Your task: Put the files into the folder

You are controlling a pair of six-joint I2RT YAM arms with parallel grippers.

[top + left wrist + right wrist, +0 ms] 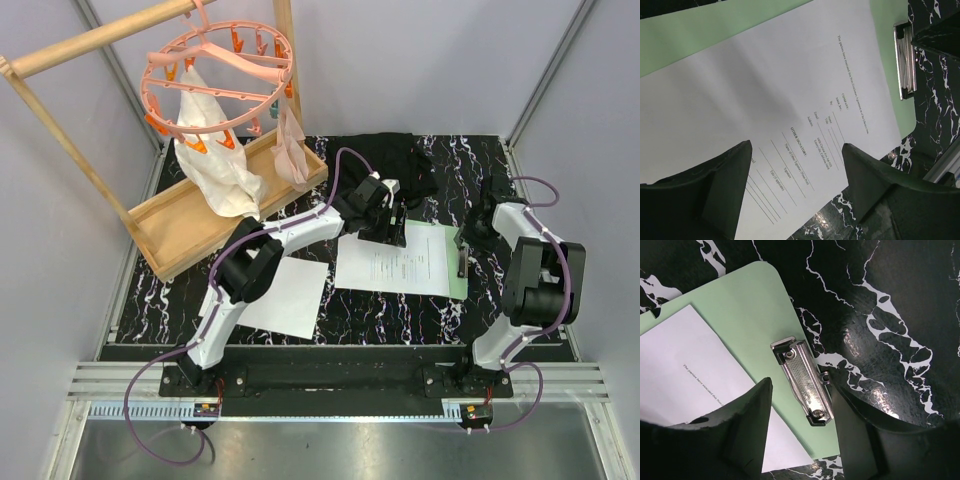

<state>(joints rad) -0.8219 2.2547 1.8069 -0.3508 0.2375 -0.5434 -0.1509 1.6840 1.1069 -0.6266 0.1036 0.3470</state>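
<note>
The mint-green folder (457, 287) lies flat right of centre, its metal clip (461, 258) at the right edge. A printed file sheet (395, 262) lies on it, overhanging the left side. A second, blank sheet (285, 297) lies on the table further left. My left gripper (385, 228) is open and empty, just above the printed sheet (765, 90); the folder (700, 30) and clip (905, 60) show beyond. My right gripper (468, 238) is open, its jaws (800, 380) either side of the clip (805, 385) on the folder (760, 305).
A black cloth (400, 160) lies behind the folder. A wooden tray (170, 235) stands at the back left, under a pink clip hanger (215, 65) with white cloths on a wooden rack. The table is black marble-patterned (400, 315).
</note>
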